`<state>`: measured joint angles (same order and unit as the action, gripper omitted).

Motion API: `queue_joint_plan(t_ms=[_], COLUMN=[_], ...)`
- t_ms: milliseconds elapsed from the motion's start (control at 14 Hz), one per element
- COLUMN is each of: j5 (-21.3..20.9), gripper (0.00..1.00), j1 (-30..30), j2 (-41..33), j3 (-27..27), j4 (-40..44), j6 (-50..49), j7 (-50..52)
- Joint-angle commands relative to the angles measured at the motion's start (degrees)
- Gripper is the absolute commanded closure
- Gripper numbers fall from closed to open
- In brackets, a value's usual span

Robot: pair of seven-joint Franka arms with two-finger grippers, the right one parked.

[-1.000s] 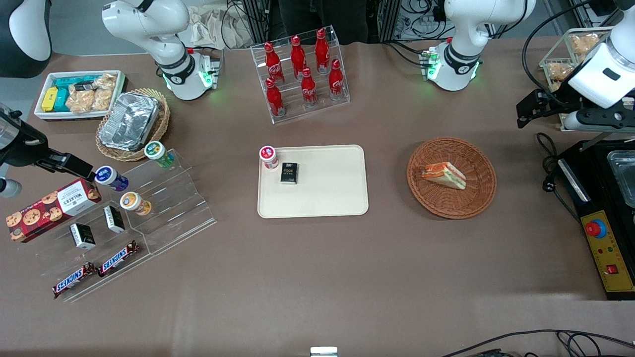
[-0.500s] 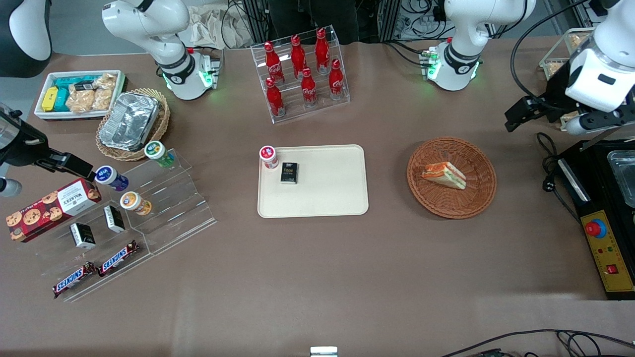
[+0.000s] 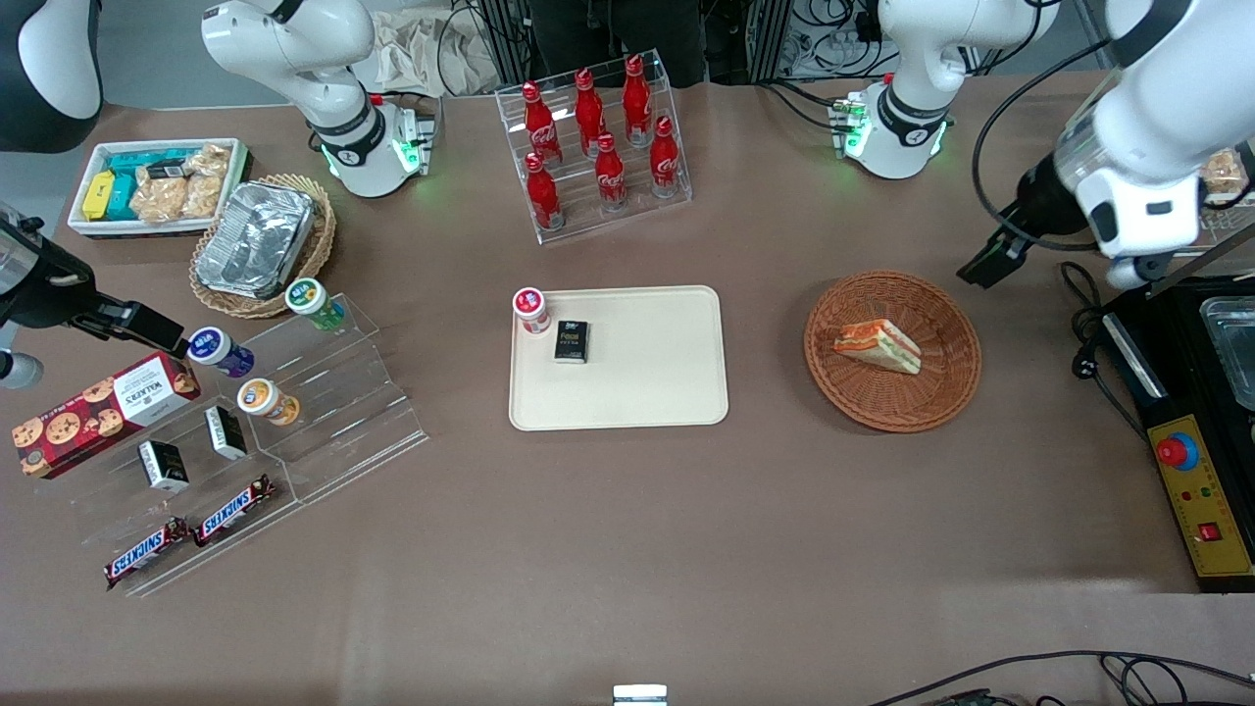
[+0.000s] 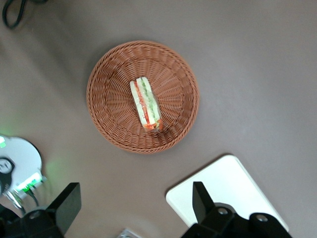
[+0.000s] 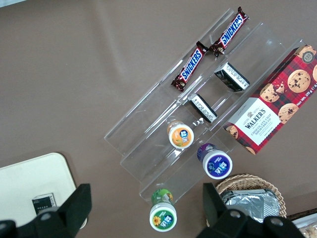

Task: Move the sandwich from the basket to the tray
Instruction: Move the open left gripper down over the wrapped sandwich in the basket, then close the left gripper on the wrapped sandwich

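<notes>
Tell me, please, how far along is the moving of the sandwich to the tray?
Nothing is done yet: the sandwich lies in the basket. In hand: the left arm's pincer hangs open above the table beside the basket, holding nothing. Left: grasp, lift, carry and set it on the tray, which holds a small jar and a black box.

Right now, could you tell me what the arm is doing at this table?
The left arm's end effector is open, holds nothing, and hangs above the table near the round reddish-brown wicker basket. The triangular white-bread sandwich lies in that basket, untouched. The flat cream-beige plastic tray at the table's centre carries only a small black box and a red-capped jar.
</notes>
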<state>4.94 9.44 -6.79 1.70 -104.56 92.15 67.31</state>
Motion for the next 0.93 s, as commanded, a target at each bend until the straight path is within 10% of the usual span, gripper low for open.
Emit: queue_joint_plan(t_ms=[0,857], j5=[0.9,-1.7], gripper=[0.00,0.00], j1=[0.3,2.5], j2=[-1.3,2.9], j3=[0.0,-0.1], j4=[-7.2,-38.3], j6=[5.5,46.6], j7=[7.2,11.8])
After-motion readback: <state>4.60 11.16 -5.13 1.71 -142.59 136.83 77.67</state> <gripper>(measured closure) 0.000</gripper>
